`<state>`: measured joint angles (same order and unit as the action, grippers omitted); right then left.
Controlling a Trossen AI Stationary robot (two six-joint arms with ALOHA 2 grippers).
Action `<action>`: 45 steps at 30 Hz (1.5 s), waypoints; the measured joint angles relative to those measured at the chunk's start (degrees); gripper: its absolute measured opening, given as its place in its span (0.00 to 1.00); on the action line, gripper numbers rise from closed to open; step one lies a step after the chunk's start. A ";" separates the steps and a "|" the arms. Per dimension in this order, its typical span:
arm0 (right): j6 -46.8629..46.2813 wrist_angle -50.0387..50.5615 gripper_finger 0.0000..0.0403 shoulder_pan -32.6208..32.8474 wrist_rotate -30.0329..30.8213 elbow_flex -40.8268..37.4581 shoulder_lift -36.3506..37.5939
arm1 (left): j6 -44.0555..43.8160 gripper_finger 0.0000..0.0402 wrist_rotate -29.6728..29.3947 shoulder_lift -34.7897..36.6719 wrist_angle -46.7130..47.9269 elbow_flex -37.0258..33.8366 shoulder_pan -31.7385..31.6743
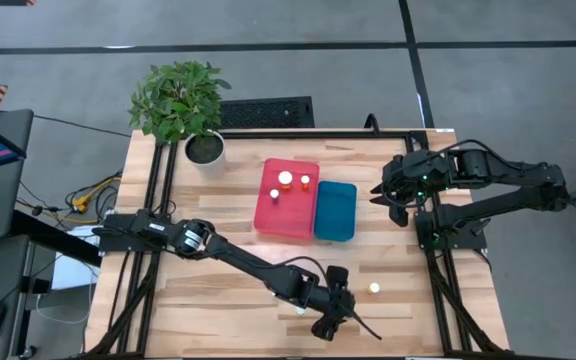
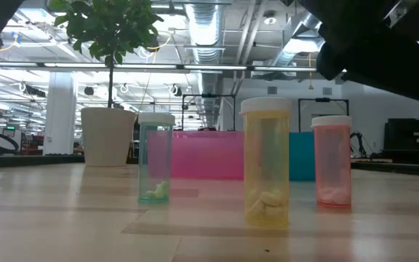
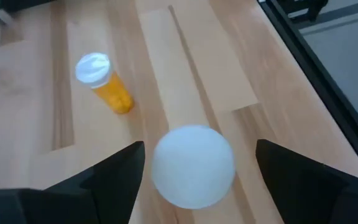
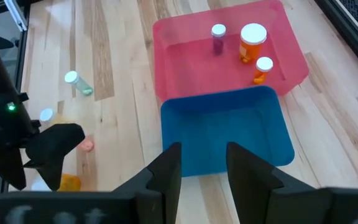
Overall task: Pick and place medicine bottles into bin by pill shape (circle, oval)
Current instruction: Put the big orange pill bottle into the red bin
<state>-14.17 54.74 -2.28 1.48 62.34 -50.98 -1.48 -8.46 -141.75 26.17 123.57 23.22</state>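
My left gripper [image 1: 330,318] is open near the table's front edge, above a standing bottle with a white cap [image 3: 191,165]; its fingers stand on either side of the cap with gaps showing. An amber bottle with a white cap [image 3: 101,81] stands close by, and also shows in the high view [image 1: 374,288]. The low view shows a teal bottle [image 2: 155,160], a yellow bottle [image 2: 266,164] and a pink bottle [image 2: 332,164] upright on the table. My right gripper [image 4: 204,158] is open and empty high beside the blue bin [image 4: 229,130]. The pink bin [image 4: 185,68] holds three bottles.
The pink bin [image 1: 286,215] and blue bin [image 1: 335,212] sit side by side at the table's middle. A potted plant [image 1: 183,105] stands at the far left corner. Black frame rails run along both side edges. Bare wood lies at the front left.
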 joint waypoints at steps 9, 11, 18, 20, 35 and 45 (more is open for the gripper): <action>0.02 0.13 0.34 0.00 0.00 0.00 0.00 | -1.18 0.66 1.95 -1.77 -1.46 0.09 -0.34; 0.04 0.11 0.34 0.00 0.00 0.00 0.02 | -1.23 0.65 2.16 -1.86 -1.12 0.07 -0.37; 0.07 0.09 0.34 -0.01 0.02 0.00 0.01 | -1.29 0.55 1.65 -1.90 -1.45 0.04 -0.35; 0.07 0.09 0.34 0.00 0.02 0.00 0.01 | -1.29 0.52 1.59 -1.90 -1.63 0.04 -0.33; -0.77 0.11 0.34 0.00 0.00 0.00 0.02 | -3.76 0.51 -5.59 -1.08 13.72 10.92 -0.61; -0.42 0.75 0.34 -0.02 0.09 0.00 0.00 | -5.31 0.52 -14.24 11.18 23.41 9.73 -3.67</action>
<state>-14.59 55.49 -2.31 1.56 62.35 -50.98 -6.79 -22.70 -130.57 49.58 133.29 19.55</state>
